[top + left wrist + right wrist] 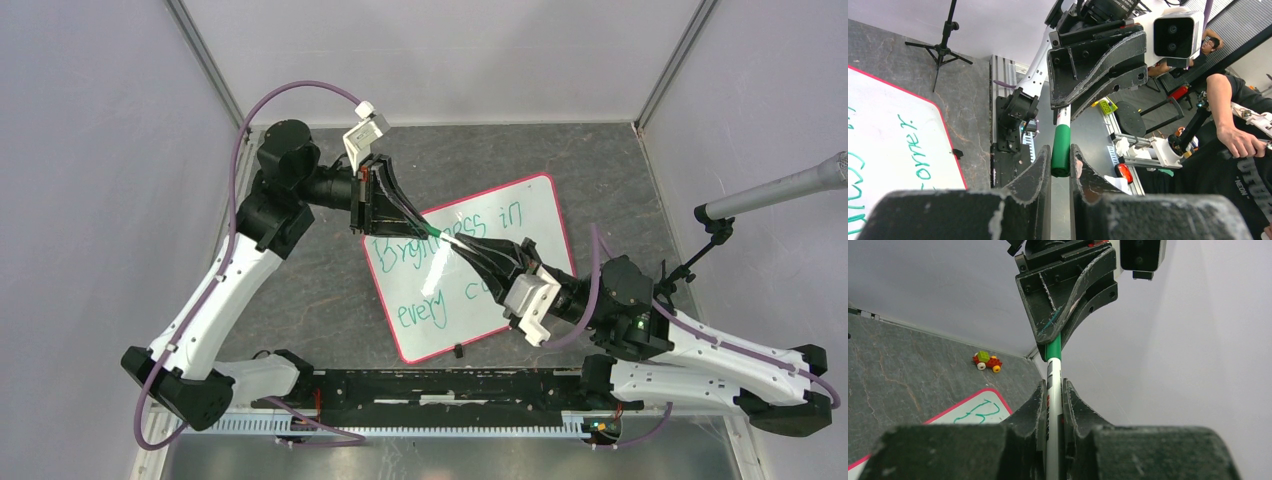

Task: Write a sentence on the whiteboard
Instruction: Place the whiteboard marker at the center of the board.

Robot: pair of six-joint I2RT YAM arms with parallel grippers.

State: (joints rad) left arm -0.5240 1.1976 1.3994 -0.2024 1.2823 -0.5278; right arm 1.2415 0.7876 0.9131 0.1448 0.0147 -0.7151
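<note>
**Both grippers clamp one marker above whiteboard**

Left gripper [1060,159] is pinched on the green cap [1061,145] of the marker [445,238]. Right gripper [1054,390] faces it tip to tip, jaws narrow and clamped on the white barrel [1053,375]. Marker is held level between them, off the board. Whiteboard [530,215] lies flat mid-bench, skewed to the edges, its near-left corner close to the near edge. Sentence [420,313] is in green, two lines: "Brightness in" and "every co…", the rest hidden under the right arm in the top view. Small toy car [986,361] sits by the left edge.
</note>
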